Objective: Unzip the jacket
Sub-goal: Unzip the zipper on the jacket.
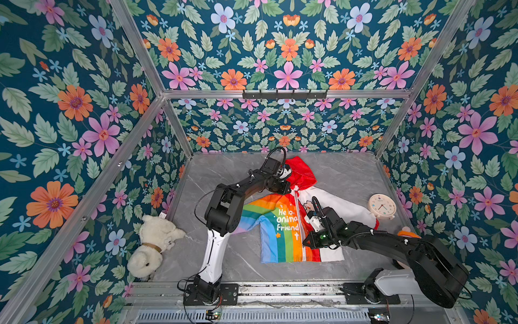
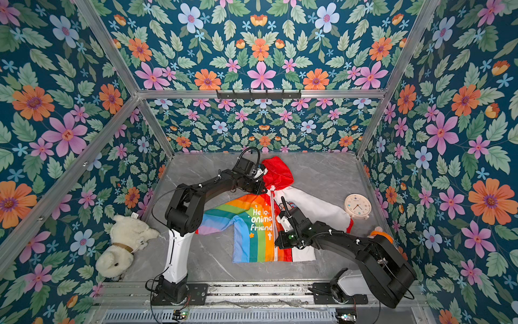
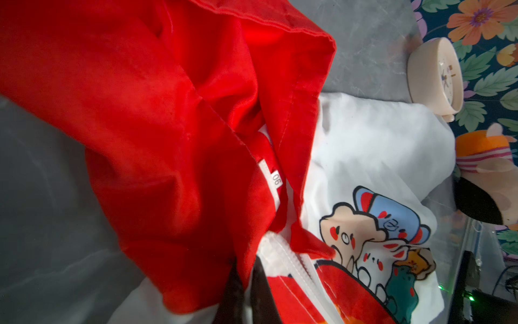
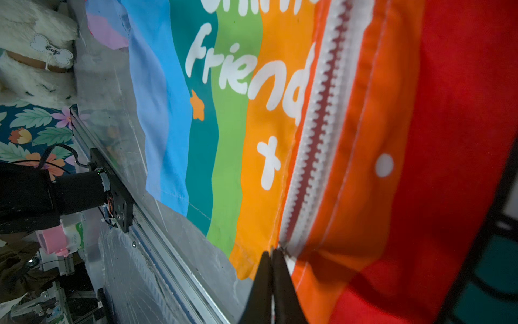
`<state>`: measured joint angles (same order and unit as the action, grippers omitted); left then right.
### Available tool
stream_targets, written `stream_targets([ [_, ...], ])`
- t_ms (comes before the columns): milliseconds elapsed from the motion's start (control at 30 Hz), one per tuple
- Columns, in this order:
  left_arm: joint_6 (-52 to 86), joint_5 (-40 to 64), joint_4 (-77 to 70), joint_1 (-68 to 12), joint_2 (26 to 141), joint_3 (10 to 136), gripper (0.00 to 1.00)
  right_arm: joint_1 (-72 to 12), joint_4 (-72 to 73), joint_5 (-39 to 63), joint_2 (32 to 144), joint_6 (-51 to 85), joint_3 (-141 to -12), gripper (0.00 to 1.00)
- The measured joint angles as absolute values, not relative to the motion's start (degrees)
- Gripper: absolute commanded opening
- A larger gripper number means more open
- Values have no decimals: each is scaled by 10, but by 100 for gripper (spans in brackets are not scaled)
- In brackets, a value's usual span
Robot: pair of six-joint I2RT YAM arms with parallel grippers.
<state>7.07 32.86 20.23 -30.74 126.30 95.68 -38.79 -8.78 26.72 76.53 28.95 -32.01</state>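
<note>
Currently the jacket (image 1: 266, 221) lies flat at mid-table (image 1: 224, 174), hood (image 1: 301, 171) toward the rear edge, hem toward the front edge. The left gripper (image 3: 246, 280) has its jaws closed, pinching red hood fabric at the top of the zipper (image 4: 319, 134). The right gripper (image 4: 272, 252) has its jaws closed, pinching the zipper's lower end, near the hem.

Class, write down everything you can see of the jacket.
The jacket is small, of thin cloth, lying flat, front up, on the grey table, red hood toward the far wall. One half is rainbow-striped with white lettering, the other white with cartoon animals. Its white zipper looks parted near the hem. The left gripper pinches cloth at the collar; the right gripper is shut at the zipper's lower end.
</note>
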Motion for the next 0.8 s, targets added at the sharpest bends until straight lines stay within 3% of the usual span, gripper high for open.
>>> stream_targets([
  [800, 58, 315, 206, -306, 1291, 975, 0, -423, -88, 283, 721, 313, -272, 0],
])
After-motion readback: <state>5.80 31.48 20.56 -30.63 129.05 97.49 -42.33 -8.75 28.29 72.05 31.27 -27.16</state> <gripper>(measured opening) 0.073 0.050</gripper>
